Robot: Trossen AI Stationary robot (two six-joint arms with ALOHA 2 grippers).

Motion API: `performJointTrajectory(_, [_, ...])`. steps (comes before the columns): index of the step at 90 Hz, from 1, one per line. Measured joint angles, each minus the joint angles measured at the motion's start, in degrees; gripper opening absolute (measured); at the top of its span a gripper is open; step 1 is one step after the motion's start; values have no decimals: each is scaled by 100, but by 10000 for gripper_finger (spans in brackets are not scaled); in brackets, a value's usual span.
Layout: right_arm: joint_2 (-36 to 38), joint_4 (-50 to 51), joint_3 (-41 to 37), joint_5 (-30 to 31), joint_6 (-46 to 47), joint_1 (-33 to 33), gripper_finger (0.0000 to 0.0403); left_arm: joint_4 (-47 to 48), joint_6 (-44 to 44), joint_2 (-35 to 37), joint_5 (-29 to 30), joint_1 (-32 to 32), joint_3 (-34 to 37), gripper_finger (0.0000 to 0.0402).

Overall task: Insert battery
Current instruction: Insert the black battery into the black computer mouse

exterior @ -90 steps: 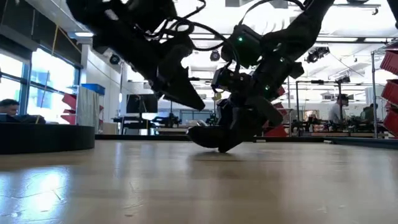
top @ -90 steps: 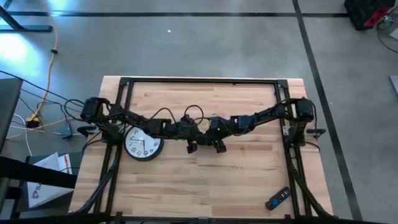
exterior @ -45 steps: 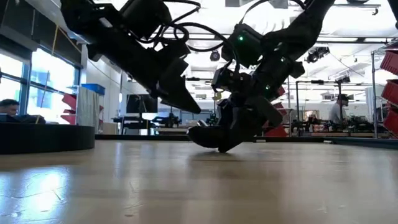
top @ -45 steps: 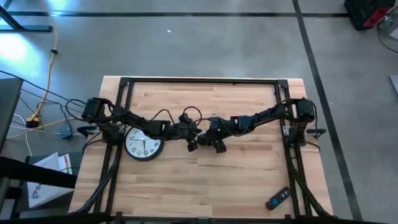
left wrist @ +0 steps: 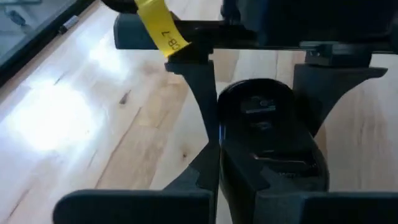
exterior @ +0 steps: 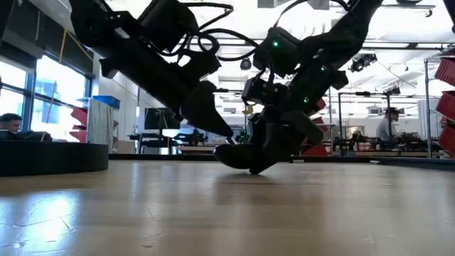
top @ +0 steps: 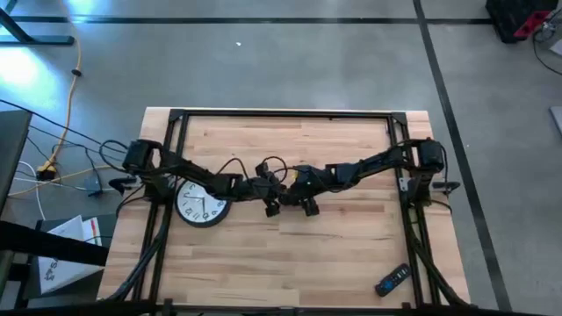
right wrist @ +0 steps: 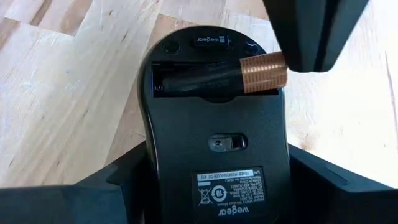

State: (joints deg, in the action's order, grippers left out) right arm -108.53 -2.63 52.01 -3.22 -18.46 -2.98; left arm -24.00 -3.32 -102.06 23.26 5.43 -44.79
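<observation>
battery [right wrist: 252, 73]: lying in the open bay on the mouse underside, copper end showing and sitting a bit proud at one end; not fully seated, I'd judge.
battery handling: prob. light, rigid, smooth metal skin, so slippery; likely to roll or pop out if pushed off-axis. Best pressed on the raised copper end or pinched across the barrel.
mouse [right wrist: 214, 140]: black wireless type, belly up, cover off, label side facing the right wrist cam; sitting mid-table, held just off the wood in the low view.
mouse handling: hard plastic shell, light, curved sides, so grip by the flanks, not the bay edge.
right gripper [top: 306, 191]: clamping the mouse by both flanks, fingers narrowed onto the shell, acting as a vise.
left gripper [top: 272, 198]: reaching in from the other side, tip meeting the mouse at the bay; one dark finger is hanging right over the copper end. Jaws look narrow, gap unclear; can't tell if it's pinching anything.
clock [top: 202, 204]: lying face up under the left arm, well apart from the mouse.
remote [top: 392, 280]: sitting near the table's near right corner, untouched.
</observation>
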Motion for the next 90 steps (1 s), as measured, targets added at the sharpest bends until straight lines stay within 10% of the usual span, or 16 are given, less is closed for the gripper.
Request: performJointTrajectory(90, [0,-24,2,-20,39,0,248,36,130,-72,81,72,-3,0])
